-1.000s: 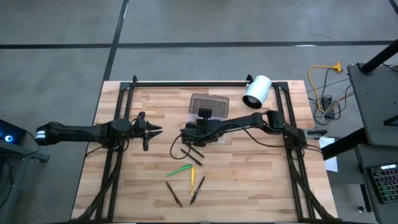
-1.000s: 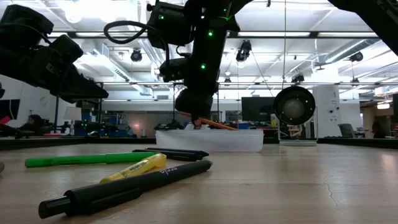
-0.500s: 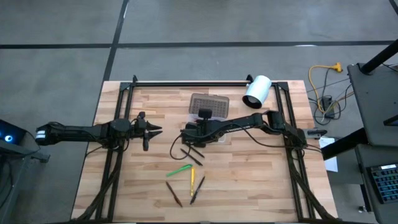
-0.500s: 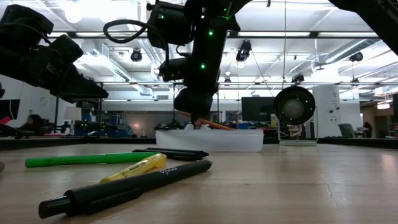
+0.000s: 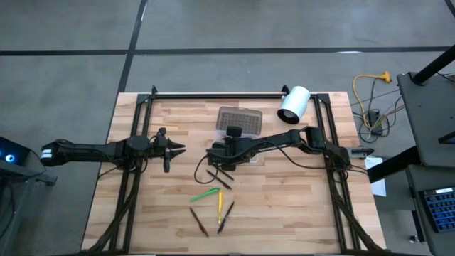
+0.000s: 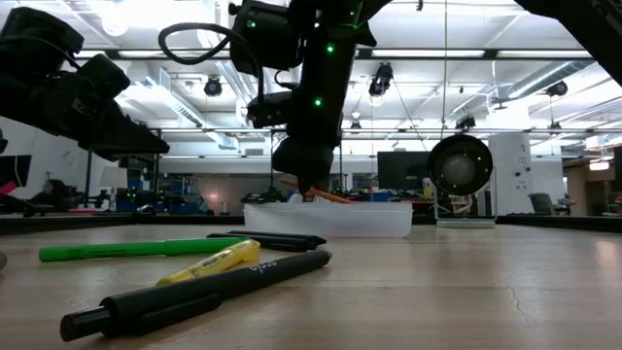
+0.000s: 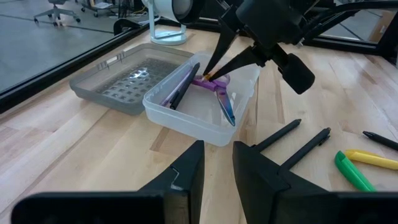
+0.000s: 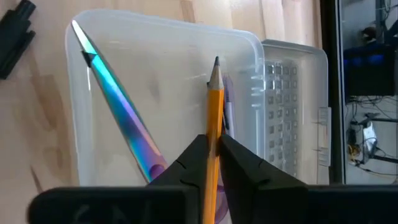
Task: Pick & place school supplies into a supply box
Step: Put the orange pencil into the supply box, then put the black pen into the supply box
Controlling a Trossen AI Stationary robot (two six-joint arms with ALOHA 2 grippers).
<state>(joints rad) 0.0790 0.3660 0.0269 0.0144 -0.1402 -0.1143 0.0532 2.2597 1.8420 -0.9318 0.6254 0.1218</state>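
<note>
My right gripper (image 8: 212, 144) is shut on an orange pencil (image 8: 214, 106) over the open translucent supply box (image 8: 81, 118). It also shows in the left wrist view (image 7: 219, 67) and the low view (image 6: 306, 185). In the box lie purple-handled scissors (image 7: 214, 87) and a dark pen (image 7: 183, 87). The box's grey lid (image 7: 121, 81) lies open on the table beside it. My left gripper (image 7: 217, 165) is open and empty, left of the box in the high view (image 5: 176, 148). My right gripper pinches the orange pencil's shaft (image 8: 213, 134) between its two fingers, and the sharpened end sticks out past the fingertips. The fingers come from above, slanting down over the box. The pencil is tilted, its point (image 7: 207, 76) low over the box's inside; whether it touches I cannot tell.
On the table near the front lie a green pen (image 5: 206, 193), a yellow one (image 5: 220, 205) and two dark pens (image 5: 199, 222). Two black pens (image 5: 220, 173) lie just in front of the box. A white cylinder (image 5: 293, 104) lies at the far right.
My right gripper has gone down a little toward the box with the orange pencil, still shut on it; the pencil's free end now sits lower, at the box's rim height.
</note>
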